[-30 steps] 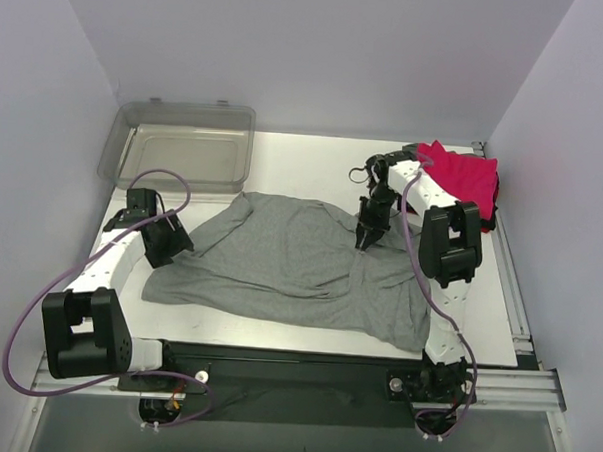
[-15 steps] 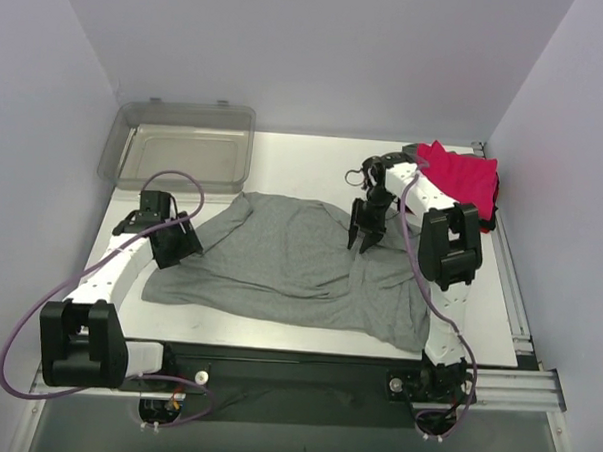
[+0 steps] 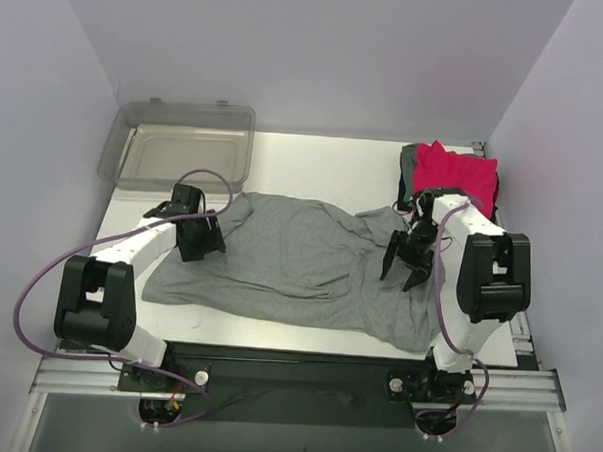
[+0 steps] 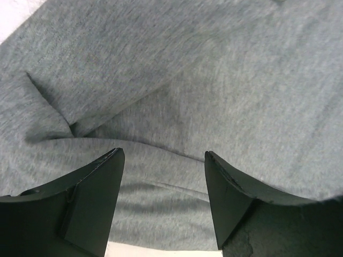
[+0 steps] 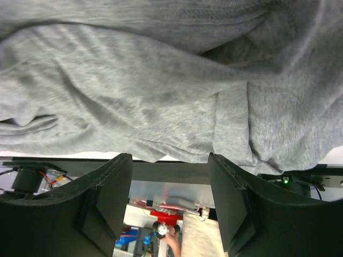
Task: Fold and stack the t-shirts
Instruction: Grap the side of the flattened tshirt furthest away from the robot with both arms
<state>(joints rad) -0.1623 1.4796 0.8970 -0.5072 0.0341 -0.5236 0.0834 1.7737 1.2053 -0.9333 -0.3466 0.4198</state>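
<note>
A large heather-grey t-shirt (image 3: 300, 261) lies spread and wrinkled across the middle of the table. It fills most of the left wrist view (image 4: 203, 80) and the upper part of the right wrist view (image 5: 134, 96). My left gripper (image 3: 203, 244) is open and empty over the shirt's left part, near its sleeve. My right gripper (image 3: 404, 269) is open and empty just above the shirt's right side. A folded pink-red t-shirt (image 3: 456, 176) lies on a dark folded one (image 3: 408, 169) at the back right.
A clear plastic bin (image 3: 180, 146) stands at the back left. The table's near edge and metal rail (image 5: 171, 171) lie just beyond the shirt's hem in the right wrist view. Purple cables loop off both arms.
My left gripper moved right onto the shirt's left part. My right gripper moved from the shirt's collar area toward the near right and opened wide.
</note>
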